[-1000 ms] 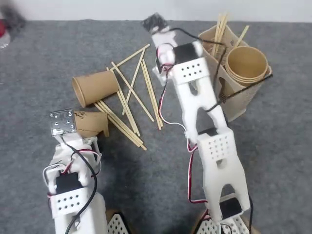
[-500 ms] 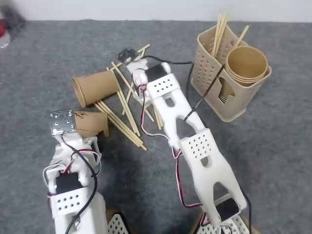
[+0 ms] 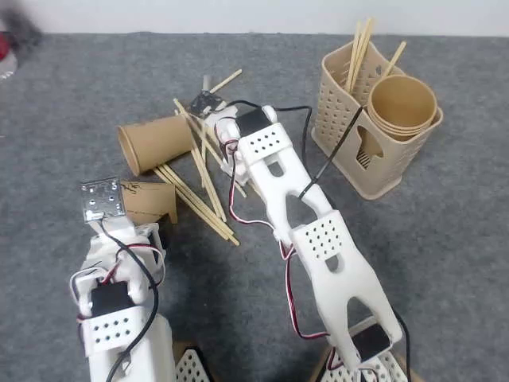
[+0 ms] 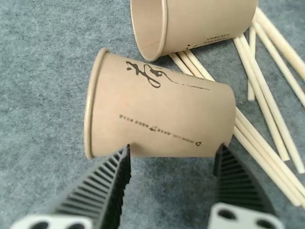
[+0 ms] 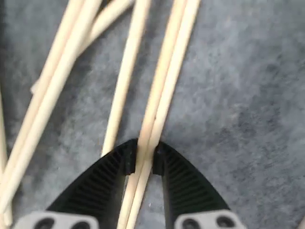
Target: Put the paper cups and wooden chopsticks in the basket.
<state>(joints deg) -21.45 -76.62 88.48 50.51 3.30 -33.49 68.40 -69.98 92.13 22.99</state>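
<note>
Two paper cups lie on their sides on the grey tabletop (image 3: pixel 445 263), well apart from the basket (image 3: pixel 343 151). The far cup (image 3: pixel 155 143) has its mouth turned away from the basket. The near cup (image 3: pixel 149 203) lies just beside it, closer to the arms, partly hidden in the high view by the left arm (image 3: pixel 119 270). In the left wrist view we see this near cup (image 4: pixel 157 121) lying crosswise in front of the left jaws. They are spread wide, one toward the rim and one toward the base, and grip nothing. The cup's base end lies against a bundle of the loose chopsticks (image 3: pixel 195 199), which fan out across the tabletop between the cups and the right arm (image 3: pixel 298 207).

The right arm stretches over this scatter, its tip beside the far cup's base. In the right wrist view the right jaws are clenched on a pair of chopsticks (image 5: pixel 164 86) that run side by side between them, with other sticks lying flat to their left.

The basket stands upright beyond the right arm. One compartment holds stacked cups (image 3: pixel 403 103), mouths up. The compartment behind it holds upright chopsticks (image 3: pixel 359 48) leaning out over the rim.
</note>
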